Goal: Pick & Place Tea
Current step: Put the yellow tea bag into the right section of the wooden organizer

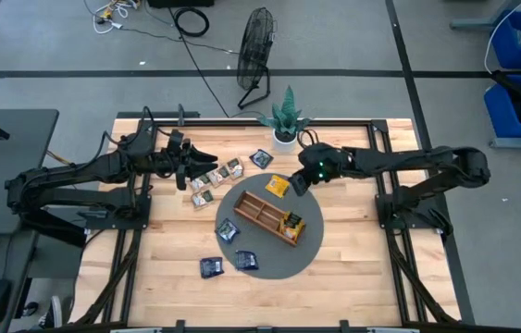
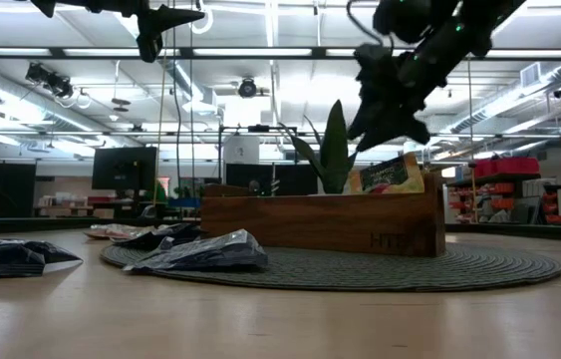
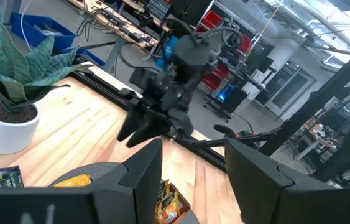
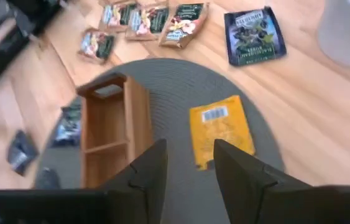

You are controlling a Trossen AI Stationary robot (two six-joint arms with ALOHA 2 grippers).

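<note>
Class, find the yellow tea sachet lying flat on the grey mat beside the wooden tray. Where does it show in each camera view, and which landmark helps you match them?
High view: yellow sachet on the mat's upper edge, under the right gripper.
Low view: not identifiable; hidden behind the tray.
Left wrist view: a yellow edge low, left of the finger.
Right wrist view: centre, just beyond the fingers.
Shared landmark: the wooden tray.

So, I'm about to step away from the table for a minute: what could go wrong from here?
1. The right claw hangs open over the yellow tea bag lying flat on the grey mat; its fingers may slide off it or snag the weave.
2. The wooden tray sits right beside that bag, so a low approach could knock it.
3. The left claw hovers over the tan bags, but well clear of the right arm.
</note>
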